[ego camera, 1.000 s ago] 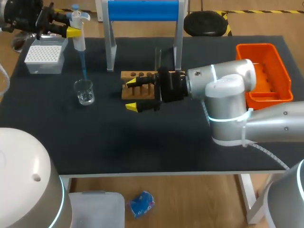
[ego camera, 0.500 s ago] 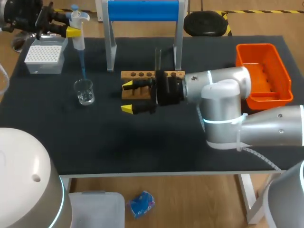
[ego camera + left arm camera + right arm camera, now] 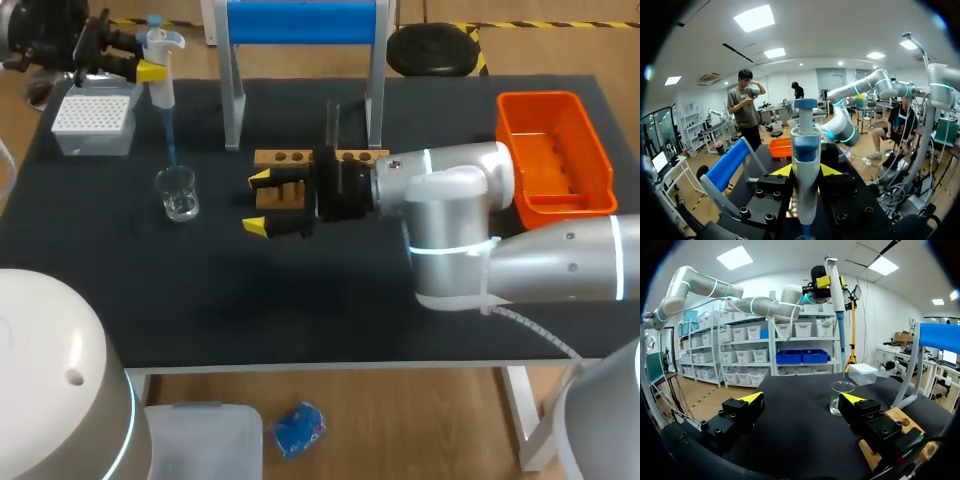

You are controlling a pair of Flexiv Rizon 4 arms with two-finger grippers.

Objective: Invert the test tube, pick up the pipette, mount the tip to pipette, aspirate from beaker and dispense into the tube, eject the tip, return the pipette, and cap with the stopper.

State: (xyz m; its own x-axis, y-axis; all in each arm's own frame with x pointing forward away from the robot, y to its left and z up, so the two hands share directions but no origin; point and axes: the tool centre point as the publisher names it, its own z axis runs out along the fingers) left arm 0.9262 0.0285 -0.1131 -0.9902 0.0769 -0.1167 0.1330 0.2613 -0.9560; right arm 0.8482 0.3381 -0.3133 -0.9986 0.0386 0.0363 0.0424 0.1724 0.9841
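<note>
L arm is coming in at the table's 10 o'clock corner, and the left gripper [image 3: 150, 70] is pinching the pipette [image 3: 162, 82] by its upper body, both yellow tips pressing on it from two sides. The pipette is hanging upright w/ a blue tip [image 3: 172, 145] mounted. The tip's end is pointing down at the beaker [image 3: 178, 193], which is sitting at 9 o'clock of the rack [image 3: 290, 157] and well apart from it; can't tell whether the end is reaching inside the beaker. The tip box [image 3: 94, 122] is sitting at 11 o'clock of the beaker, near the pipette. R arm is coming in from 3 o'clock, past the table's middle, lying low along the rack. The right gripper [image 3: 258, 202] is pointing toward 9 o'clock w/ jaws spread wide & nothing between them, one finger showing over the rack's 9 o'clock end, the other over the dark mat [image 3: 300, 300]. In the right wrist view the beaker is standing ahead of the spread fingers and the rack is lying just beside one of them. The orange bin [image 3: 555, 150] is sitting at the table's 2 o'clock edge, and the blue-topped frame [image 3: 300, 22] is standing at 12 o'clock of the rack
</note>
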